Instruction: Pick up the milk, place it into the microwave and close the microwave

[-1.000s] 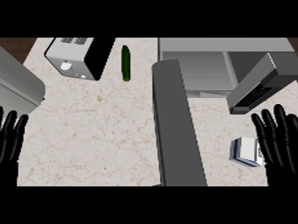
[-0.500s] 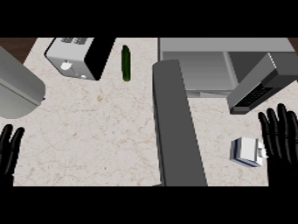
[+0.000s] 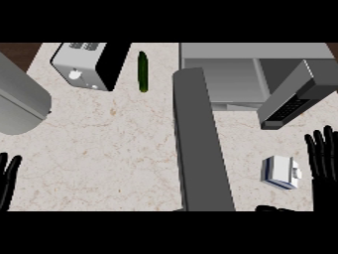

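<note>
No lettering can be read anywhere (labels or numbers included).

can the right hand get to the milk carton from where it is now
Probably yes: the right hand is open just right of the milk carton, with only bare counter between them.

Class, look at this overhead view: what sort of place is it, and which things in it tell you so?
Most likely a kitchen counter. A toaster stands on the speckled stone countertop, a microwave sits with its door open, and a cucumber lies between them.
</note>
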Tool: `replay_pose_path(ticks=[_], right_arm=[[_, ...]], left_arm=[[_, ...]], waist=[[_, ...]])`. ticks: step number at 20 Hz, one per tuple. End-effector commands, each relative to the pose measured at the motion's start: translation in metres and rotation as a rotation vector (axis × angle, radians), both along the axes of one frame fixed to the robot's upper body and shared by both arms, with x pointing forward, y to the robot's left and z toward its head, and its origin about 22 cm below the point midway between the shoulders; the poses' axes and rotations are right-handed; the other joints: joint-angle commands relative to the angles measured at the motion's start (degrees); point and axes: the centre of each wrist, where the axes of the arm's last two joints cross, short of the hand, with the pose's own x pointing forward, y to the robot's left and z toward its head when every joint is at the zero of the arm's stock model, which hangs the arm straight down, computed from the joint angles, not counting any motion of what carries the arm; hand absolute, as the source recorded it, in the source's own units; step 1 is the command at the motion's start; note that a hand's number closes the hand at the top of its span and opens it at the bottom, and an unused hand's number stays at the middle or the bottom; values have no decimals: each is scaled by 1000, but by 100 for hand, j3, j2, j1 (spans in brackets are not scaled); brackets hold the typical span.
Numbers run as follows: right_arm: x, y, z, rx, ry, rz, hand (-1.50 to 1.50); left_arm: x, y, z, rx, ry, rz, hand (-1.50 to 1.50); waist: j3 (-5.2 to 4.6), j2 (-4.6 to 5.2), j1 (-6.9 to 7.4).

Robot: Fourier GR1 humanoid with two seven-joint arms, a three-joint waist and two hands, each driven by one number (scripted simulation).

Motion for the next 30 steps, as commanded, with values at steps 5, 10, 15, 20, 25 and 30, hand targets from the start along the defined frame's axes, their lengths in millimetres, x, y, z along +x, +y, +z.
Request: replay_pose_path(ticks=[5,10,15,20,25,30], right_arm=[[-17,-33,-37,-25,39,-82,-150],[-9,-56,-76,-38,63,-94,-150],[8,-70,-94,-13,75,-72,-150],[-16,-88,-109,-63,80,-34,-150],[5,-67,-119,-85,48,-16,-150],[24,-57,-146,-72,87,-52,-150]], left_arm=[[1,1,-16,-6,-31,6,-150],[-19,-1,-4,-3,-7,-16,-150],[-7,6,7,4,-5,-7,-150],[-10,-7,6,-15,3,-9,-150],[-20,-3,-11,-7,-25,-13,-150],[-31,0,10,-4,-22,0,-150]], waist=[[-2,-2,-19],[0,-1,14],[1,6,10],[1,5,-6],[-2,0,16],[1,3,41]])
